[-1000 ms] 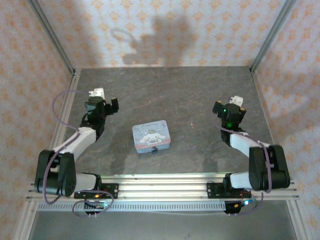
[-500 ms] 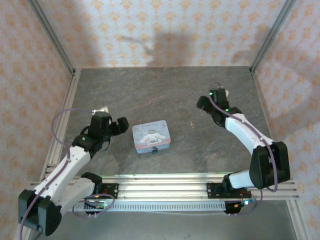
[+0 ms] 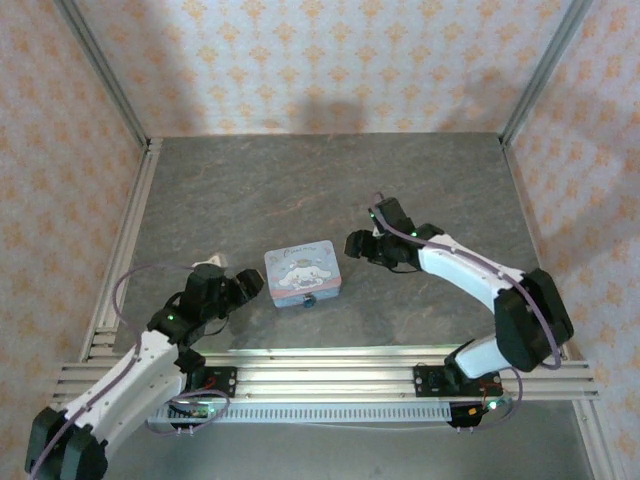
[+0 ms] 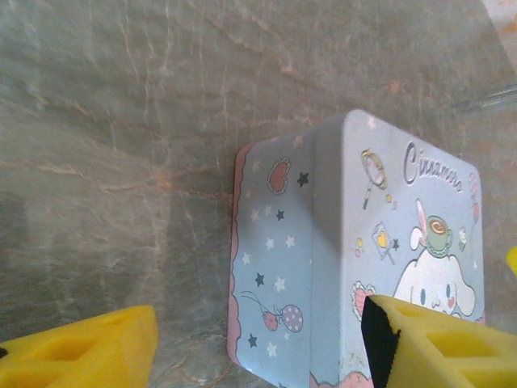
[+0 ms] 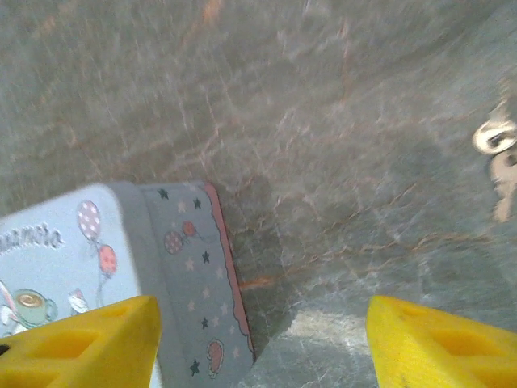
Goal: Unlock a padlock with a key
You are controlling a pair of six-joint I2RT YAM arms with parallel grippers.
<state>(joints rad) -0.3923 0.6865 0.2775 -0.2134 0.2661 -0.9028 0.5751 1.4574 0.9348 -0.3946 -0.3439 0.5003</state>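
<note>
The padlock (image 3: pixel 310 301) is a tiny dark speck against the near edge of the light-blue cartoon tin (image 3: pixel 303 273). The key (image 5: pixel 499 155), small, pale metal and on a ring, lies on the stone surface at the right edge of the right wrist view. My left gripper (image 3: pixel 250 284) is open just left of the tin. Its yellow fingers (image 4: pixel 81 356) straddle the tin's left side (image 4: pixel 275 267). My right gripper (image 3: pixel 357 245) is open just right of the tin, with the tin's right side (image 5: pixel 190 275) and bare stone between its fingers (image 5: pixel 440 343).
The grey stone tabletop (image 3: pixel 320 185) is fenced by aluminium rails (image 3: pixel 320 360) at the near edge and patterned walls on the other three sides. Open floor lies behind the tin.
Both arms have swung in from the table's outer sides to the tin. The left gripper came forward and right; the right gripper came left. Both stayed open.
</note>
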